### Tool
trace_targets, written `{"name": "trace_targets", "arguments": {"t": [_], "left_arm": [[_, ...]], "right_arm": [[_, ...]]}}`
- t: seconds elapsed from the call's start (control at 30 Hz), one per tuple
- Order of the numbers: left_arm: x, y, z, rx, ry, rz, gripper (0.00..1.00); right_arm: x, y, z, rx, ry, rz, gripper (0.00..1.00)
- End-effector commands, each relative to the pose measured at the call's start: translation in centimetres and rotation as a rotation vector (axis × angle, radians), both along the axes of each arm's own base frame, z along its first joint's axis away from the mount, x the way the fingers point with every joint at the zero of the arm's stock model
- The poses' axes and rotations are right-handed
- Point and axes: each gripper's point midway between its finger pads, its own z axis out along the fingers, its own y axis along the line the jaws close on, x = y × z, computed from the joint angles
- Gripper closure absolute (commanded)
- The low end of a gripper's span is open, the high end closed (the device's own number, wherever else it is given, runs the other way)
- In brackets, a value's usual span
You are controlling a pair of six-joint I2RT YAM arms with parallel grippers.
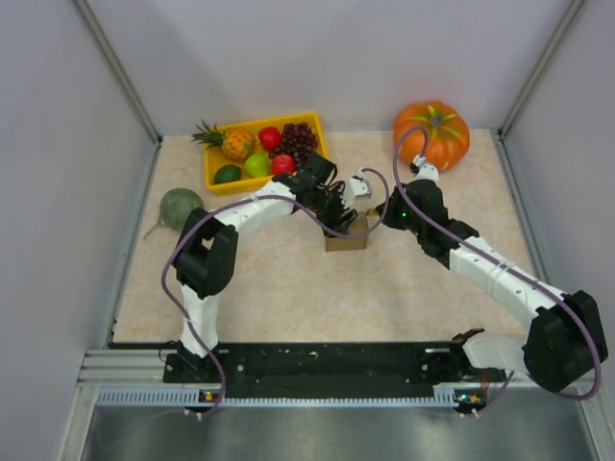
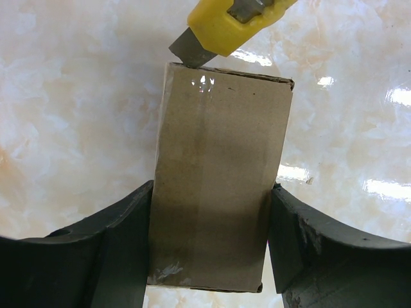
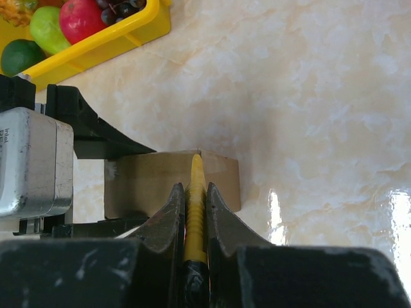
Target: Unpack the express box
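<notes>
The express box (image 1: 347, 236) is a small brown cardboard box, closed and taped, on the table's middle. My left gripper (image 2: 210, 240) is shut on the box (image 2: 218, 179), one black finger against each long side. My right gripper (image 3: 194, 215) is shut on a yellow utility knife (image 3: 194, 212). In the left wrist view the knife (image 2: 225, 22) has its grey blade tip touching the box's far top edge. In the right wrist view the box (image 3: 154, 179) lies just beyond the knife's tip, with the left gripper's body at the left. In the top view both grippers meet over the box.
A yellow tray (image 1: 317, 133) of plastic fruit stands at the back, left of centre; it also shows in the right wrist view (image 3: 138, 32). An orange pumpkin (image 1: 432, 133) sits at the back right. A green round melon (image 1: 180, 206) lies at the left edge.
</notes>
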Motion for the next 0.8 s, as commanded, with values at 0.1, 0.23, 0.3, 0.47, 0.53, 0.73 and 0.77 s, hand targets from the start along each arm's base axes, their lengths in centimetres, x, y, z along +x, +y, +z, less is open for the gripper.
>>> {"name": "trace_targets", "arguments": {"t": [0.1, 0.23, 0.3, 0.47, 0.53, 0.73, 0.77], "left_arm": [[1.6, 2.8, -4.3, 0.154, 0.012, 0.128, 0.67], [1.8, 2.9, -4.3, 0.162, 0.006, 0.135, 0.67], [1.6, 2.9, -4.1, 0.157, 0.007, 0.13, 0.67], [1.1, 2.7, -3.9, 0.14, 0.012, 0.095, 0.66], [0.8, 2.4, -3.6, 0.125, 0.011, 0.075, 0.66], [0.3, 2.1, -3.2, 0.101, 0.022, 0.047, 0.64], [0.3, 2.0, -3.1, 0.099, 0.023, 0.045, 0.64]], "right_arm": [[-5.1, 1.8, -2.4, 0.008, 0.22, 0.18, 1.0], [-5.4, 1.6, -2.0, 0.001, 0.22, 0.182, 1.0], [-5.6, 1.5, -1.9, 0.0, 0.221, 0.182, 1.0], [-5.2, 0.7, 0.4, 0.004, 0.151, 0.14, 1.0], [-4.5, -0.3, 1.4, -0.012, 0.109, 0.078, 1.0], [-3.2, -1.5, 5.1, 0.016, -0.061, 0.003, 1.0], [-3.0, -1.5, 5.4, 0.017, -0.074, 0.002, 1.0]]}}
